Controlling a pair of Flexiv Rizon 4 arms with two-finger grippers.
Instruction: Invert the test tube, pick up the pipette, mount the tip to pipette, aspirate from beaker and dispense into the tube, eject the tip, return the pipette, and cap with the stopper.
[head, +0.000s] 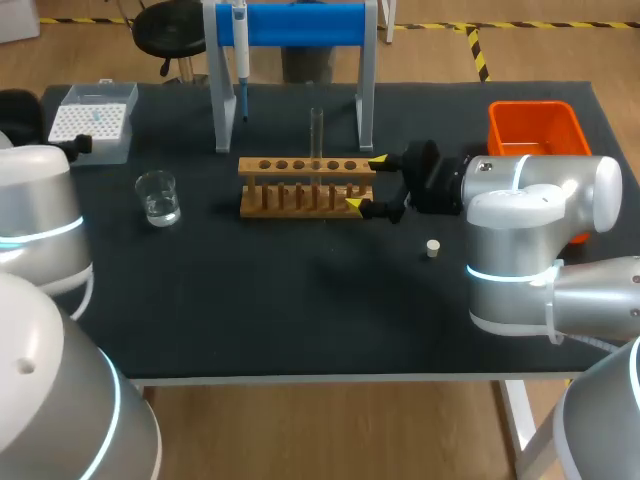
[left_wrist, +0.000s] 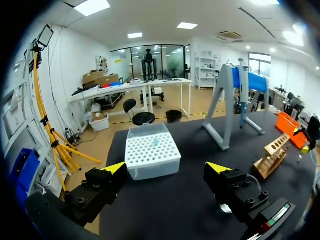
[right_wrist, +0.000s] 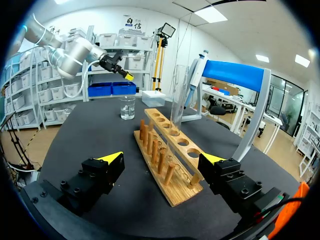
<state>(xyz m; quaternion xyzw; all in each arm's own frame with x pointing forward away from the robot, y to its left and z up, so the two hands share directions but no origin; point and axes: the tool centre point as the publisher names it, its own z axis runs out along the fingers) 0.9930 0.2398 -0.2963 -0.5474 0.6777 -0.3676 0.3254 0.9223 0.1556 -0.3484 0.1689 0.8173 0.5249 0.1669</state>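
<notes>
Taking the middle of the bench (head: 300, 300) as your dial in the head view, the wooden rack (head: 300, 190) lies just above centre, its length running from 9 to 3 o'clock. 1 test tube (head: 316, 128) stands upright in a hole of the rack's far row, clear of both hands.

Your right hand (head: 366, 184) comes in from 3 o'clock and sits at the rack's right end, held wide. 1 yellow tip is off the far corner and the other off the near corner. In the right wrist view the rack's end lies between the 2 fingers with a gap on each side, so it grips nothing.

Your left hand (left_wrist: 167, 167) is out toward 9 o'clock, also spread wide and holding nothing. In its wrist view the white tip box (left_wrist: 152, 155) sits on the bench just ahead of the fingers.

The pipette (head: 241, 45) hangs on the blue-barred stand (head: 300, 25) at 12 o'clock, behind the rack. The beaker (head: 158, 196), with clear liquid in it, stands at 9 o'clock of the rack, well apart from it. The stopper (head: 433, 248) lies alone on the bench at 4 o'clock of the rack, below your right wrist. The orange bin (head: 533, 128) sits at 2 o'clock, near the bench's right edge.
</notes>
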